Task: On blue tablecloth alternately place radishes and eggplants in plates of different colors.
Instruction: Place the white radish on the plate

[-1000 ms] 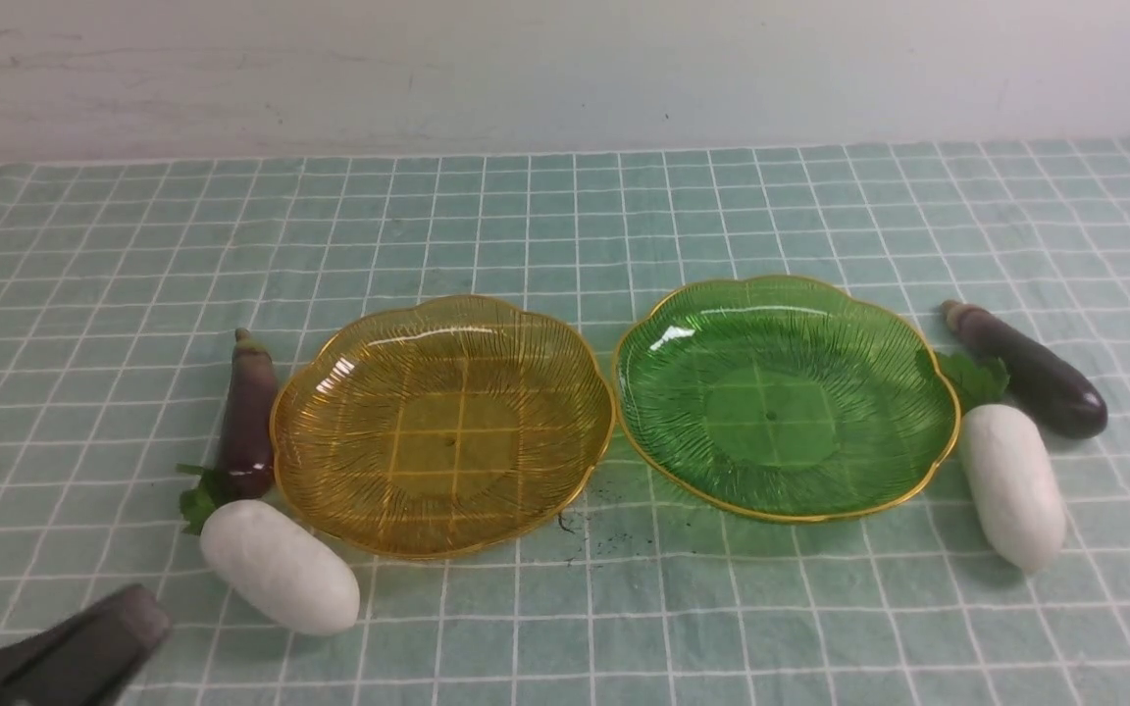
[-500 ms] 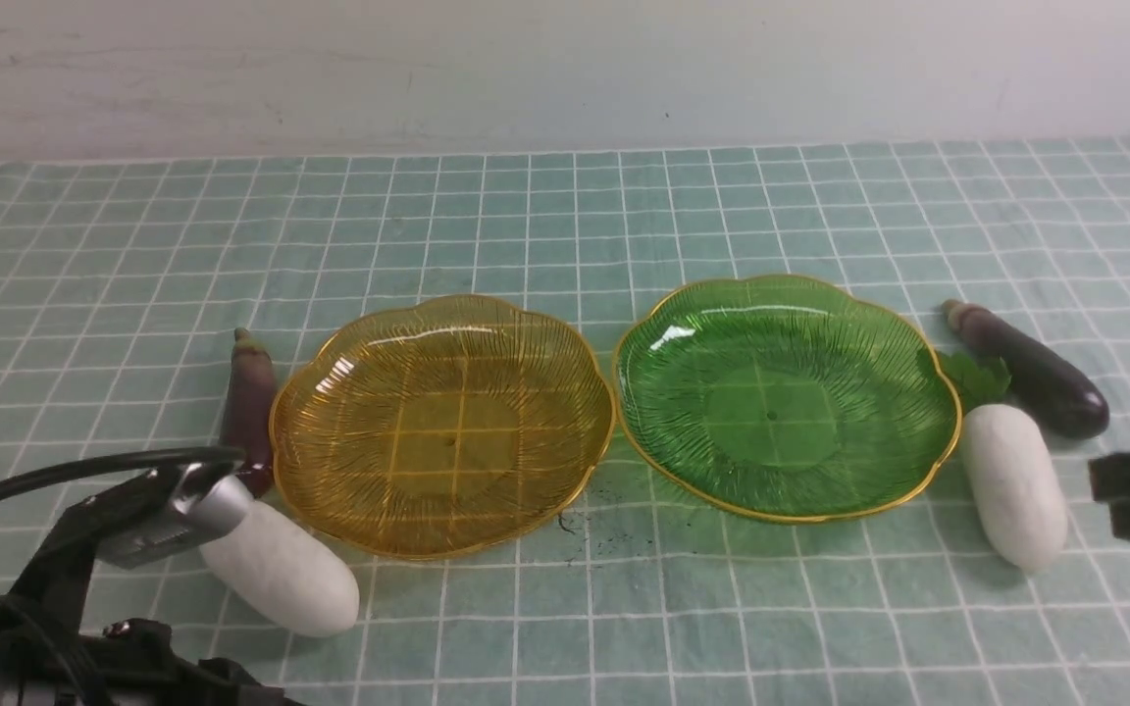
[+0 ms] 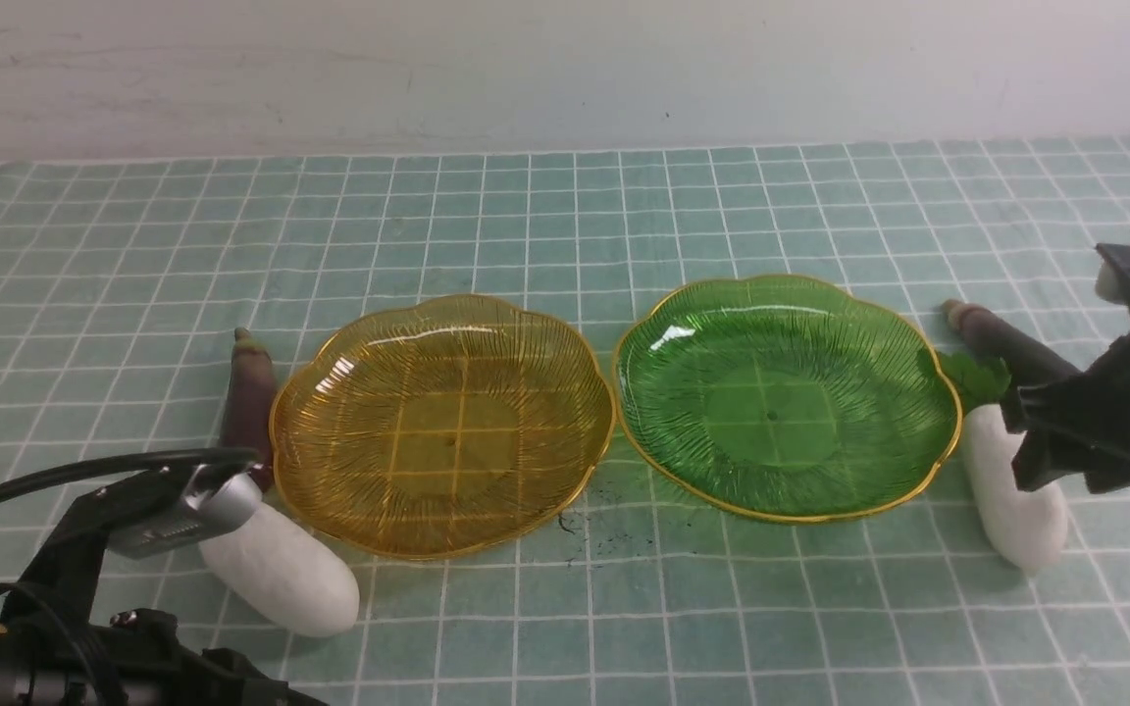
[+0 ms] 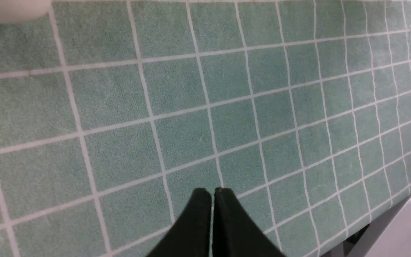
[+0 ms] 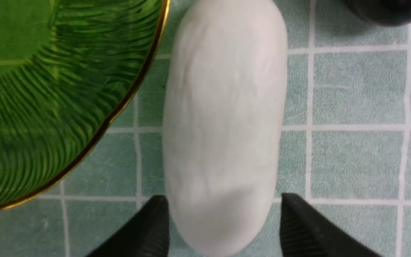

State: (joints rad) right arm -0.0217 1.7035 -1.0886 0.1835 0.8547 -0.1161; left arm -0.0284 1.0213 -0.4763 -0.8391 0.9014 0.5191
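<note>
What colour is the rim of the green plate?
Gold. The rim of the green plate shows best in the right wrist view.

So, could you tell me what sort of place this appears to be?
Probably a staged robot test bench, not a kitchen: a grid-lined blue tablecloth against a bare wall, an amber plate and a green plate, each with a radish and an eggplant beside it.

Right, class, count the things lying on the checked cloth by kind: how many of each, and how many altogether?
Radishes: 2 (left radish, right radish)
Eggplants: 2 (left eggplant, right eggplant)
Plates: 2 (amber plate, green plate)
Total: 6
</note>
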